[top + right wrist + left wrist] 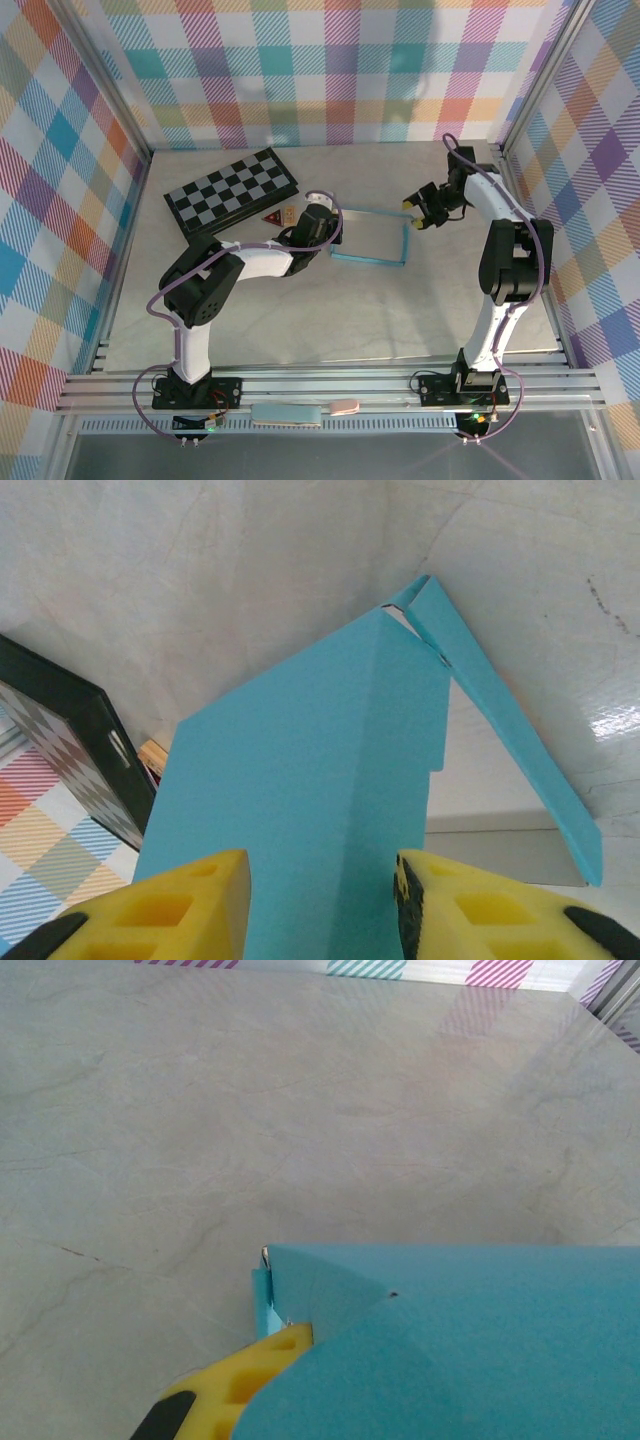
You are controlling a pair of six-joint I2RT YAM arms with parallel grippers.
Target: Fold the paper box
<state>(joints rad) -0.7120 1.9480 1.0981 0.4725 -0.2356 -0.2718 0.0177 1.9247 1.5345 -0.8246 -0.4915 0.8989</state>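
One checkerboard [230, 188], one paper box [365, 259], two small pieces and two grippers. Just in front of the checkerboard's right corner lie a red triangle [272, 218] and a tan tag [290, 215]. Right of the checkerboard sits the turquoise box, its long axis running left to right, away from the board. The left gripper [333, 224], nearest the checkerboard, is closed on the box's left end; its wrist view shows the card [470, 1350] lying over a yellow finger [255, 1370]. Farthest from the checkerboard [70, 750], the right gripper [320, 900] stands partly open, its fingers [190, 900] astride a raised creased panel [300, 760].
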